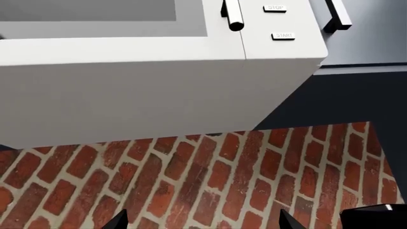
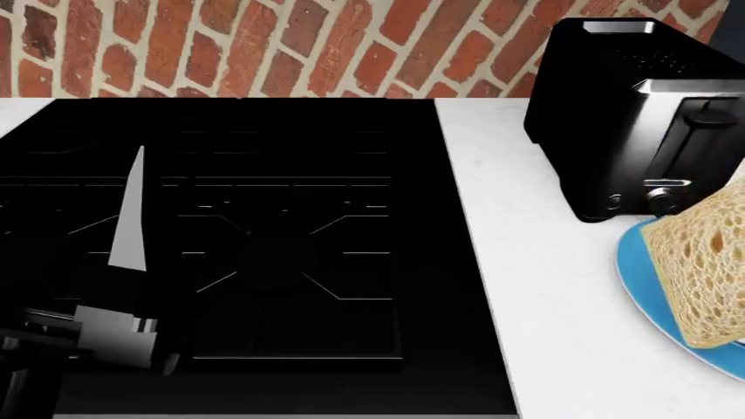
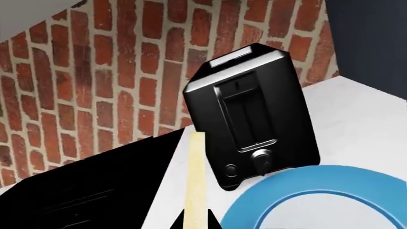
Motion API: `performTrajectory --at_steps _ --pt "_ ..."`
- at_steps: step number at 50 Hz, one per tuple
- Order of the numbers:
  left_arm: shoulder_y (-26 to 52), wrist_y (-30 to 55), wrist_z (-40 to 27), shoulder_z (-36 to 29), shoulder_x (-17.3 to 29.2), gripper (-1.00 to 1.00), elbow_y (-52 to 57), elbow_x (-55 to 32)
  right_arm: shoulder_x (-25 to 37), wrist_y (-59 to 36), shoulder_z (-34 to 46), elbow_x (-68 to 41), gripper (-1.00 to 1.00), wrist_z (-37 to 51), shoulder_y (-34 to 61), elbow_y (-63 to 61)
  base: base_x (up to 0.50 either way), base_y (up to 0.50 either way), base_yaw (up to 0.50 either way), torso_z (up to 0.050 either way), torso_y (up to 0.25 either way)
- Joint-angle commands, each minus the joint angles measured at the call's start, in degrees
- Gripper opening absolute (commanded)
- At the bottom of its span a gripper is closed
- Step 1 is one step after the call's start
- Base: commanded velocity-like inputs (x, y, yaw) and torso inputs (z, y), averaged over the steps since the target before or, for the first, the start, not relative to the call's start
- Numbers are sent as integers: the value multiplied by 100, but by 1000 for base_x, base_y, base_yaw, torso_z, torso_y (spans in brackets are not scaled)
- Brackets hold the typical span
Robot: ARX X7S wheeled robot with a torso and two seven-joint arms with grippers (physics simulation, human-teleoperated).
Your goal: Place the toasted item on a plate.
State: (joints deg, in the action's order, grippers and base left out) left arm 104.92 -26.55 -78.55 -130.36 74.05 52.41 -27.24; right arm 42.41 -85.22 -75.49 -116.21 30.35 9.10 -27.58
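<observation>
**Right gripper carries the bread slice over the plate's edge**

Right gripper (image 3: pixel 196 224) first: in the right wrist view you see only two dark fingertip points pinching the slice's pale edge (image 3: pixel 196 181), which runs straight away from the hand toward the black toaster (image 3: pixel 254 119). I judge the jaws clamped on it. One blue-rimmed plate (image 3: pixel 305 191) lies just beside that edge, touching or nearly touching the toaster's foot.

Head view: one bread slice (image 2: pixel 704 271) stands upright and tilted, its lower end over the plate (image 2: pixel 634 279) near the frame's right edge. The gripper itself is out of frame here. One toaster (image 2: pixel 634 113) stands behind, on the white counter (image 2: pixel 524 305). Your left arm (image 2: pixel 99 332) rests well apart over the black cooktop (image 2: pixel 268 218), so the right arm is the nearer.

Left wrist view: the left gripper (image 1: pixel 200 222) shows two fingertips set apart, holding nothing, facing a brick wall (image 1: pixel 210 181) and a white microwave (image 1: pixel 159 71).

You need to tip the slice flat and lower it toward the plate's centre.
</observation>
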Motion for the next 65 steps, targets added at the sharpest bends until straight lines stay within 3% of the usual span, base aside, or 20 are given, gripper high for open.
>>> performTrajectory --at_steps 1,40,41,50,65 --pt "-53 5 10 40 11 100 -16 1 -466 37 174 576 -100 -287 216 161 0 0 0 0 0" --pt "-229 15 29 177 36 100 -35 48 -843 409 134 3311 -100 -1611 -212 -79 0 0 0 0 0" --pt "-232 17 29 181 34 100 -35 47 -840 443 142 3383 100 -1638 -231 -89 0 0 0 0 0" --pt "-248 35 43 215 66 100 -20 19 -892 1242 344 4501 100 -2191 -355 -530 0 0 0 0 0" --pt "-362 -1 23 246 70 100 -62 79 -910 2124 207 4923 100 -2716 -203 -1034 0 0 0 0 0"
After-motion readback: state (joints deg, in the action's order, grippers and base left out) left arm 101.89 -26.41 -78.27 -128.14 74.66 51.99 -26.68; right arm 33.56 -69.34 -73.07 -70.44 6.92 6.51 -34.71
